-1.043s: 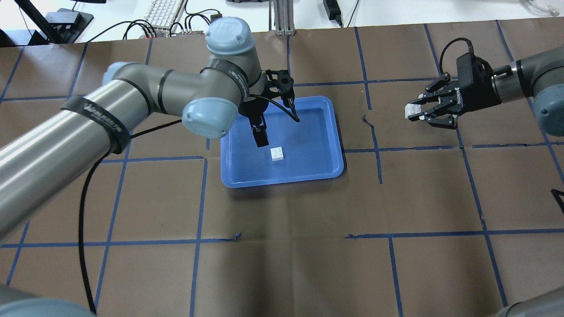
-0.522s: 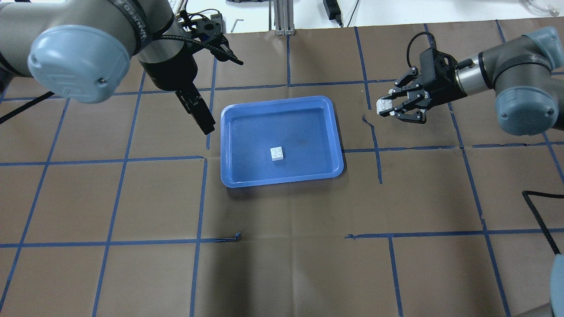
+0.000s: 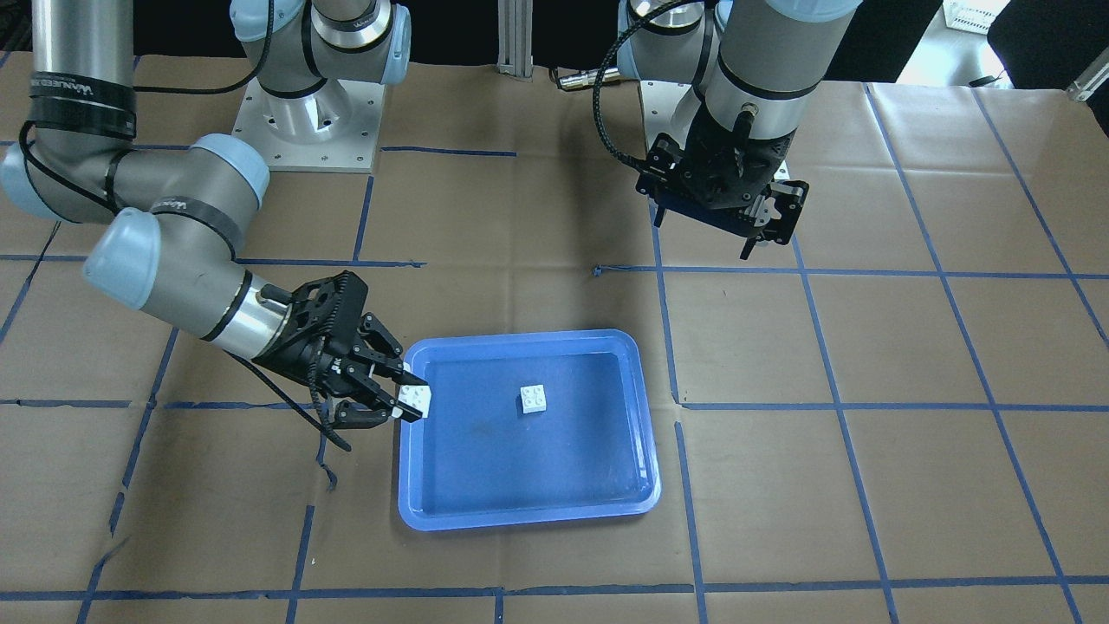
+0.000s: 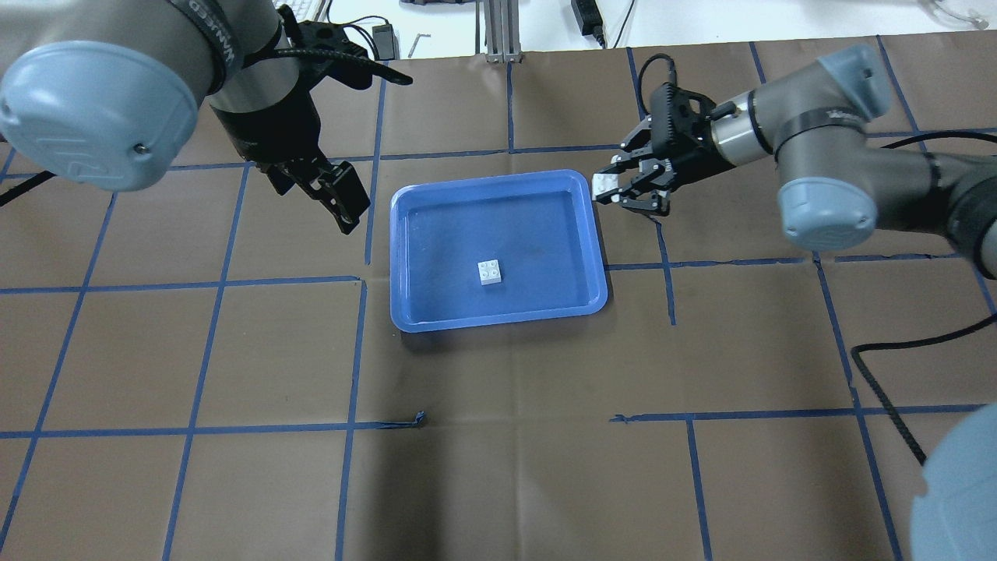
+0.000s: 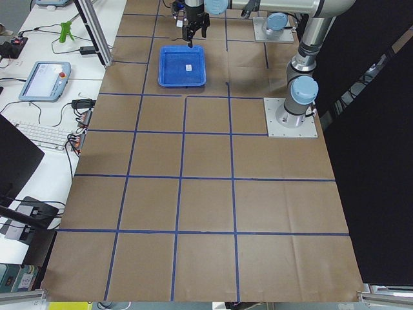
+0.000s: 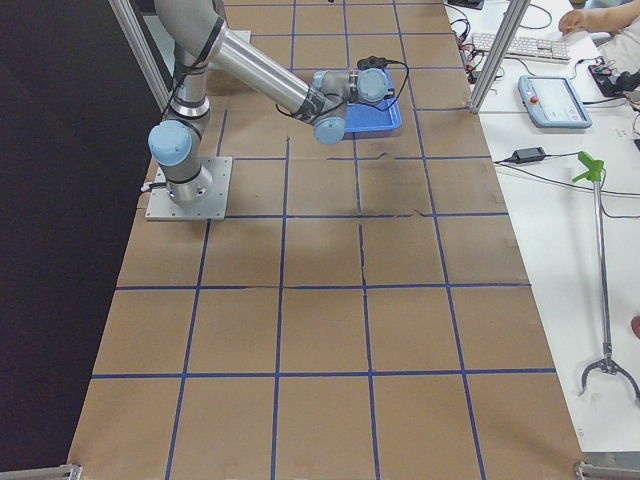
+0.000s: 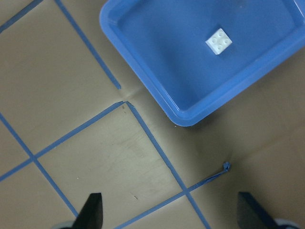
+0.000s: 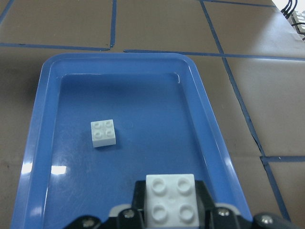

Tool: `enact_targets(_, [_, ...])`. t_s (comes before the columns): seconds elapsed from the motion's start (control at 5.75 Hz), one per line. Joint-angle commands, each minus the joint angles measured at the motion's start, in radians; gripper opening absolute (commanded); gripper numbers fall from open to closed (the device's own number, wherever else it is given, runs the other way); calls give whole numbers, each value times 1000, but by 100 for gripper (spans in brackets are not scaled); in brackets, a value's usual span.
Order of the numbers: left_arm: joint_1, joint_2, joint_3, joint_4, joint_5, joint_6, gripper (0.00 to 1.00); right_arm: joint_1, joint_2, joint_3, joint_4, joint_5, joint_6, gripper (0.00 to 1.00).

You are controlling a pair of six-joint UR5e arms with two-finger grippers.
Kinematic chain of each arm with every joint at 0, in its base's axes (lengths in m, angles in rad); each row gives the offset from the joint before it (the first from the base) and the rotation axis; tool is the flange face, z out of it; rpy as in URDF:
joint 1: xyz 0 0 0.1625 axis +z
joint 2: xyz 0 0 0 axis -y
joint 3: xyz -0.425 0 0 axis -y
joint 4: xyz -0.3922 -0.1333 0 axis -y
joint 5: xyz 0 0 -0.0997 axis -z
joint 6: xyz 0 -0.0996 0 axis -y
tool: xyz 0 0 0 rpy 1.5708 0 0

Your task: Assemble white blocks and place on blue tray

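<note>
Exterior front-facing: my right tool is clenched on the held block, studs up, hanging right at the rim of the blue tray on the robot's right side. The loose block lies flat on the tray floor near the middle, well apart from the held one.

Overhead exterior: the held block sits over the tray's right rim towards the far corner. I judge the step in hand is stacking, so I need to travel inward over the tray, then drop straight down.

Left wrist-mounted: the left tool is released, fingers spread wide, grasping nothing, above bare tabletop beside a tray corner (out of my way, good).

Right wrist-mounted: this is my alignment view. The held block reads square to the lens, while the loose block looks a touch turned. I would twist the wrist to match its edges, centre over its four studs, stay level and press vertically. The tray looks glossy, so an off-centre or tilted push could skid the loose block rather than seat it.
</note>
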Motion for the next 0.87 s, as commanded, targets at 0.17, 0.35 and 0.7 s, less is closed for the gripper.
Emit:
enact_targets(0.17, [56,41,1,4,-51,-248,100,64,127,7,-123,-16,98,20])
enact_targets(0.35, [56,45,-1,5,-50,-276,100,90,152,23,-127,-19,90,21])
enact_targets(0.7, [58,56,-8,8,-50,-286,100,130,182,23,-132,-54,87,21])
